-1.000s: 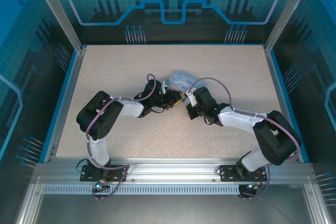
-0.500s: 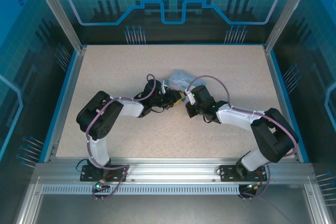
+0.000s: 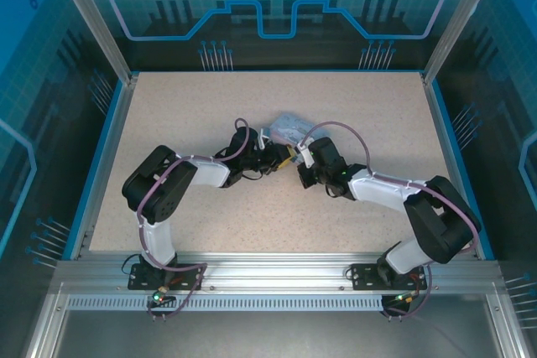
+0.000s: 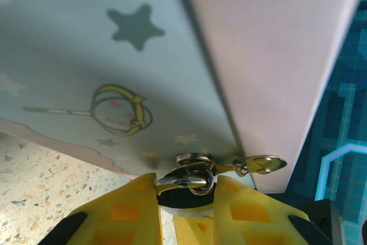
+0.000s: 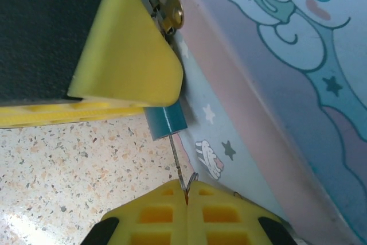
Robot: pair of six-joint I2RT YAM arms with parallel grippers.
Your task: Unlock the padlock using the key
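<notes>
The pale blue patterned tin [image 3: 288, 127] lies mid-table, and both grippers meet at its near edge. My left gripper [image 3: 284, 157] is shut on the padlock [image 4: 184, 183]. The lock's silver shackle runs through the tin's latch, and its dark body sits between the yellow fingers [image 4: 135, 207]. From the right wrist, the padlock [image 5: 165, 121] is a small teal block under the left finger. My right gripper [image 5: 187, 190] is shut on the key [image 5: 177, 159]. The key's thin shaft reaches up into the lock's underside.
The tin's side wall [image 5: 275, 84] stands close on the right of the key. Speckled tabletop [image 3: 185, 106] lies around the tin. A blue rim [image 3: 109, 148] and glass walls fence the table. A brass hinge plate [image 4: 264, 163] sits beside the latch.
The right wrist shifted slightly toward the tin half a second ago and came back. The left arm has stayed still. Both grips are unchanged.
</notes>
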